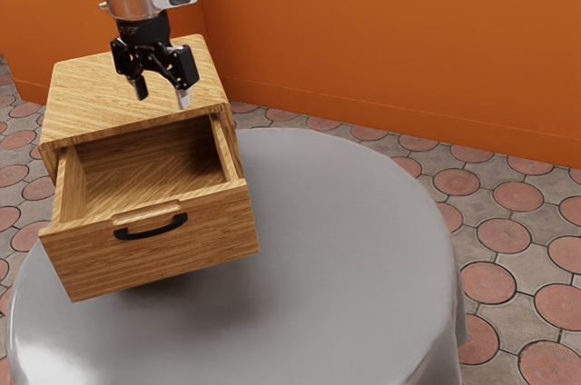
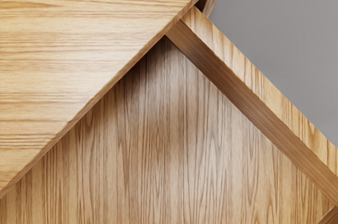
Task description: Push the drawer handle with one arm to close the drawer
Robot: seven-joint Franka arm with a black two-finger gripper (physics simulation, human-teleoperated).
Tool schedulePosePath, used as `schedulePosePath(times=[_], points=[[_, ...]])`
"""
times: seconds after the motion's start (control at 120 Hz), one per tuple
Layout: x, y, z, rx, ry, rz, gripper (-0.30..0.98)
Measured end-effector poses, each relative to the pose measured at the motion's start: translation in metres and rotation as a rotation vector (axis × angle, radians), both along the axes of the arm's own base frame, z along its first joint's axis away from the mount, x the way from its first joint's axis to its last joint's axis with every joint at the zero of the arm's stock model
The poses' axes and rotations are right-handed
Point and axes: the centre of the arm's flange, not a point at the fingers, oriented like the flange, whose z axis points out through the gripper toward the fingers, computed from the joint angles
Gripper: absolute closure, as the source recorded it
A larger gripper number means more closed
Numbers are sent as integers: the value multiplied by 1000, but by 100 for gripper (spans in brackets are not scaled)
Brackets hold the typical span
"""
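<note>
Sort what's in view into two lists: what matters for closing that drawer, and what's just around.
For the job:
drawer, pulled out
black handle on its front
cabinet it slides into
gripper, open, above the cabinet

Just around:
table under the cabinet
orange wall
tiled floor

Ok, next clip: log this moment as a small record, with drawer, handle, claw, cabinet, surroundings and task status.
drawer: pulled well out, nothing visible inside
handle: black, curved, on the drawer's front, untouched
claw: open, hanging above the cabinet near its front edge, nothing between the fingers
cabinet: light wood, on a round table with a grey cover
surroundings: orange wall, floor of round reddish tiles
task status: drawer not closed
</note>
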Motion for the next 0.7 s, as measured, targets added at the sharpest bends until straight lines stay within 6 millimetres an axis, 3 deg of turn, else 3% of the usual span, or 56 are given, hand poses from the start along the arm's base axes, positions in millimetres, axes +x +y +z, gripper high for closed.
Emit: schedulePosePath(times=[0.05, 0.092, 0.2, 0.275, 0.417, 0.492, 0.542, 0.592, 0.7], points=[[14, 0, 27, -13, -38, -7, 0], [17, 7, 39, -22, -43, -3, 0], [15, 48, 44, -36, -15, 53, 0], [12, 58, 43, -42, 6, 60, 0], [9, 47, 44, -47, 28, 25, 0], [-18, 38, 124, -35, -108, 8, 0], [-43, 28, 159, -31, -157, 9, 0], [-53, 16, 171, -31, -164, 7, 0], [-56, -9, 169, -43, -131, -4, 0]])
